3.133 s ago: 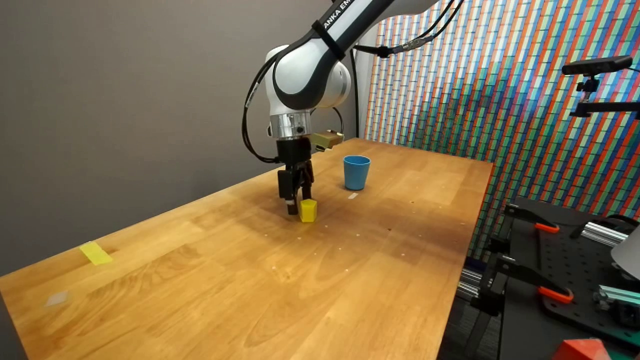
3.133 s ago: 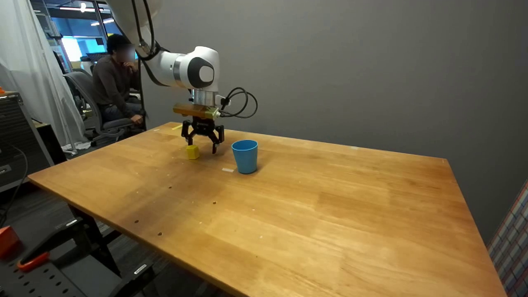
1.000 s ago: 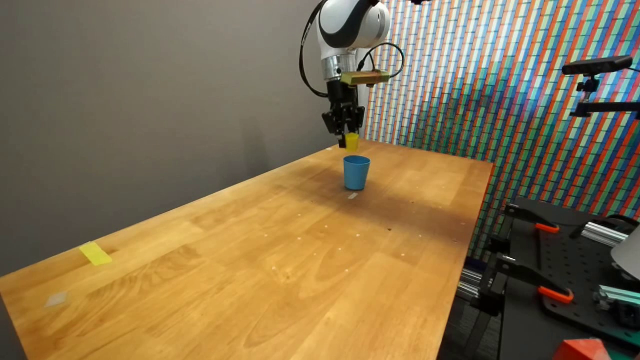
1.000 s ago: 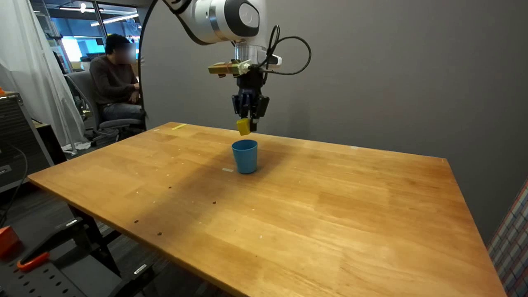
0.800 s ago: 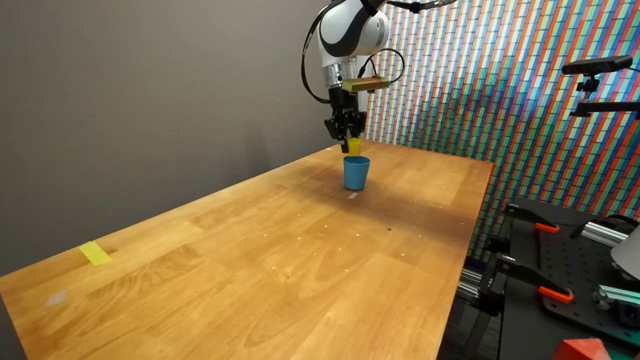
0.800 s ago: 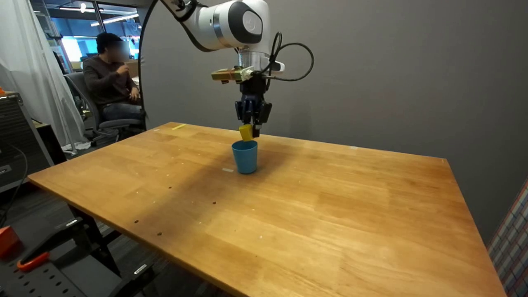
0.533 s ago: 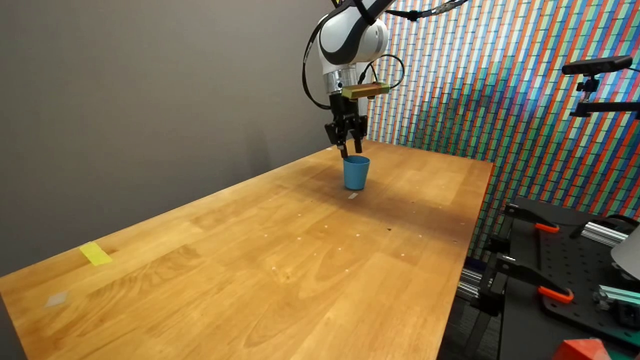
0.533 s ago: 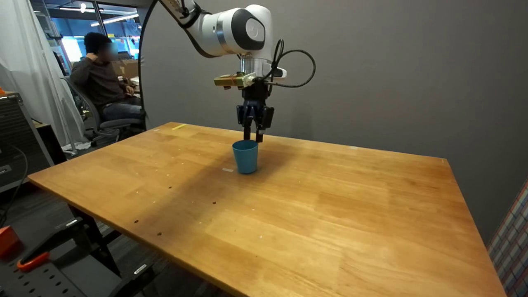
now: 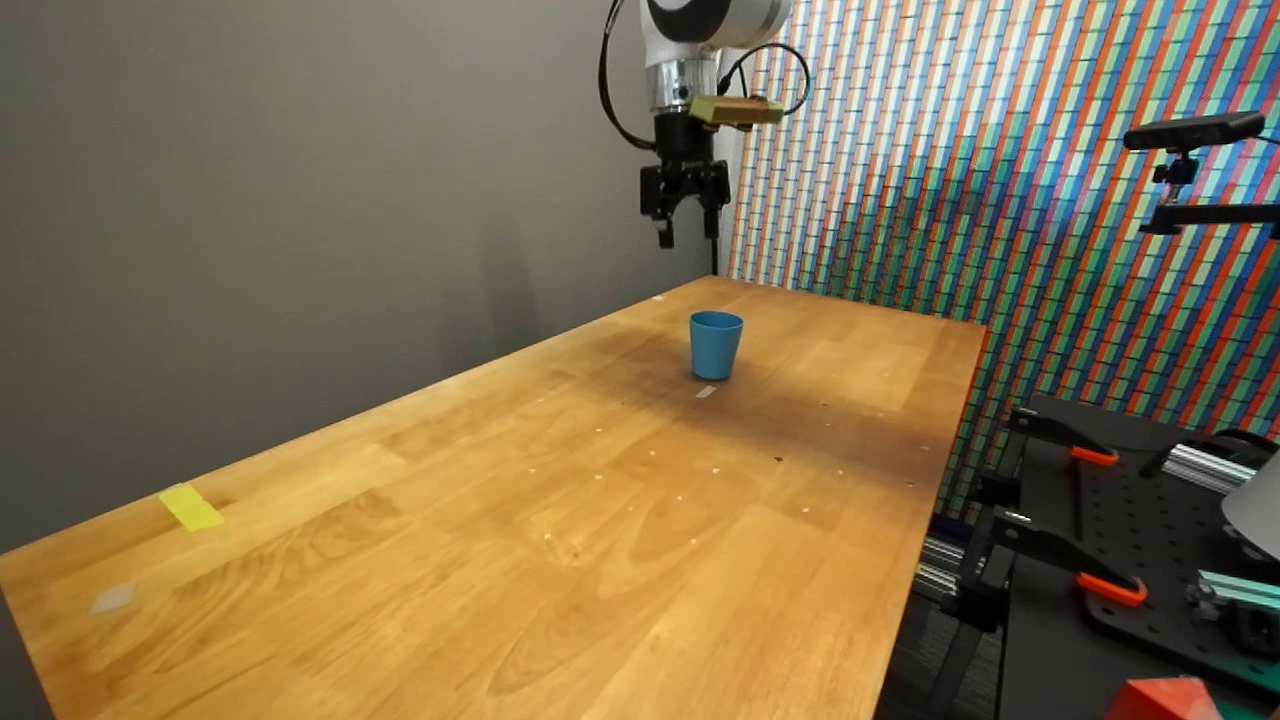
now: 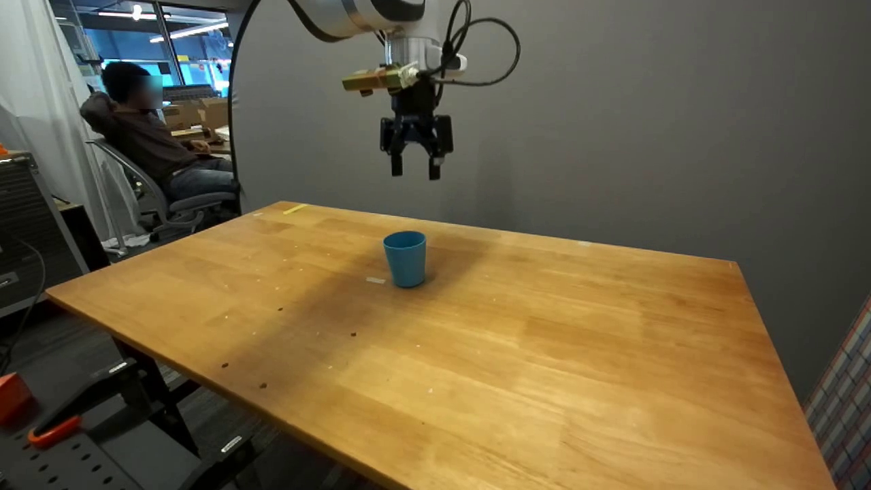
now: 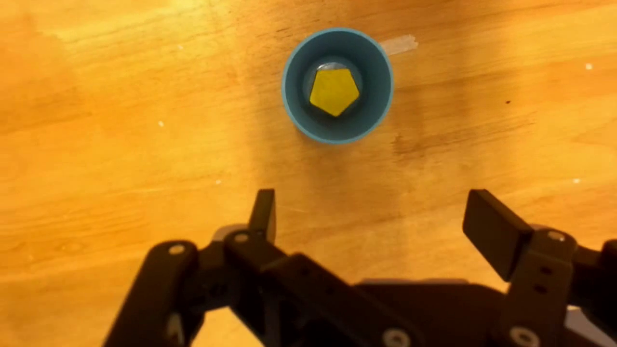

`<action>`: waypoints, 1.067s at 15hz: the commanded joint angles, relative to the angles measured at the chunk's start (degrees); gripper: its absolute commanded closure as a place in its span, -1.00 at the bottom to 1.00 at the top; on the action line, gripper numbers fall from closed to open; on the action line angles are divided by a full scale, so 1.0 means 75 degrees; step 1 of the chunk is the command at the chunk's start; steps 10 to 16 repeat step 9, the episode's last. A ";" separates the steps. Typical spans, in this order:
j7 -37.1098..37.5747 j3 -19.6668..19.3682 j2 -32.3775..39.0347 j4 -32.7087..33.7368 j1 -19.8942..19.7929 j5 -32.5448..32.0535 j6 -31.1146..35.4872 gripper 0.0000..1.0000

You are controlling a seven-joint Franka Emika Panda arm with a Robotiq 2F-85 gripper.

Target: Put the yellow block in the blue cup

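Observation:
The blue cup (image 9: 715,350) stands upright on the table; it also shows in an exterior view (image 10: 406,262) and in the wrist view (image 11: 381,91). The yellow block (image 11: 334,91) lies inside the cup at its bottom, its five-sided face up in the wrist view. The cup's wall hides the block in both exterior views. My gripper (image 9: 689,238) is open and empty, well above the cup. It also shows in an exterior view (image 10: 416,175). In the wrist view, its fingers (image 11: 371,212) are wide apart with only table between them.
The wooden table (image 9: 500,560) runs along a grey wall (image 9: 300,250). A flat yellow tape scrap (image 9: 191,507) and a whitish tape piece (image 9: 706,392) are stuck on it. A black side table with clamps (image 9: 1060,560) stands beside it. A person (image 10: 150,136) sits behind.
My gripper lifted the yellow block off the table, carried it over the cup and opened, and the block went inside. Since then the gripper has risen straight up and opened wider.

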 commanded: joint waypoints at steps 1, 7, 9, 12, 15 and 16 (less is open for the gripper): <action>-0.0483 0.0139 -0.1624 -0.0914 -0.0035 -0.0303 0.0110 -1.00; -0.0729 0.0218 -0.2389 -0.0934 -0.0111 -0.0164 -0.0304 -1.00; -0.0778 0.0220 -0.2565 -0.1109 -0.0119 -0.0161 -0.0319 -1.00; -0.0778 0.0220 -0.2565 -0.1109 -0.0119 -0.0161 -0.0319 -1.00; -0.0778 0.0220 -0.2565 -0.1109 -0.0119 -0.0161 -0.0319 -1.00; -0.0778 0.0220 -0.2565 -0.1109 -0.0119 -0.0161 -0.0319 -1.00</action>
